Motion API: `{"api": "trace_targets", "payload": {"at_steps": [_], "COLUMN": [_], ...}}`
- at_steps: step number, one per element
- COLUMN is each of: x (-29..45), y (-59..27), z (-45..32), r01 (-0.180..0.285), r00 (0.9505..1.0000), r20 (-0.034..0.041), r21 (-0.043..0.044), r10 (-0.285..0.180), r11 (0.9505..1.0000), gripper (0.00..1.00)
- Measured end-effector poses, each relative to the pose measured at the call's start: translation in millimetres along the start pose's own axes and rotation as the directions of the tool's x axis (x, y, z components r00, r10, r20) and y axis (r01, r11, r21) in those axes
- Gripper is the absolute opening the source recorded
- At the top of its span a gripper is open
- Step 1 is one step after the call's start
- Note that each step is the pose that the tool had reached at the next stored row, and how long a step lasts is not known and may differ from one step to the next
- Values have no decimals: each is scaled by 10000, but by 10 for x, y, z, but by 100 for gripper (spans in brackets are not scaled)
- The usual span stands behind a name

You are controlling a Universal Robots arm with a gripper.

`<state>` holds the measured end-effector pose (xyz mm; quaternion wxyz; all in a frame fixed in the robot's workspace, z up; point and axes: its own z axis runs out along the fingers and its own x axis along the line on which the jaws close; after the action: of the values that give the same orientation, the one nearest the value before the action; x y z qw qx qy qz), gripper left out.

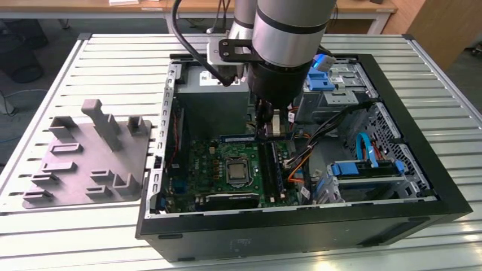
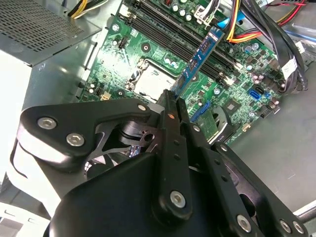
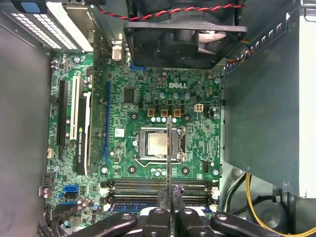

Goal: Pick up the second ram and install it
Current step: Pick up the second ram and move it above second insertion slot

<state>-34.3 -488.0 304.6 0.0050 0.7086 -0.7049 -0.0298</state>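
My gripper (image 2: 171, 98) is clamped on the second ram (image 2: 201, 55), a thin blue-green circuit-board stick. Its long axis runs straight out from the gripper, free end toward the green motherboard (image 3: 123, 116).

Arm (image 1: 290, 39) reaching straight down, gripper (image 2: 171, 98) pointing downward, clamped on the second ram (image 2: 200, 57).

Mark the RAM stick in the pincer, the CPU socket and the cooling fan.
RAM stick (image 2: 199, 59), second wrist view, mid-board.
CPU socket (image 3: 158, 144), first wrist view, middle of the metal lid.
cooling fan (image 3: 187, 42), first wrist view, dark middle.
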Motion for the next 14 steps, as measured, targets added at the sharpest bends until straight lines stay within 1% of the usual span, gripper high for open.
{"api": "trace_targets", "payload": {"at_steps": [2,6,14], "x": [17,110,117], "y": [0,0,1], "z": [1,-2,-2], "r01": [0,0,0], "r00": [10000,10000,10000], "r20": [2,-10,-8], "r21": [1,0,0], "r10": [0,0,0], "r11": [10000,10000,10000], "gripper": [14,14,14]}}
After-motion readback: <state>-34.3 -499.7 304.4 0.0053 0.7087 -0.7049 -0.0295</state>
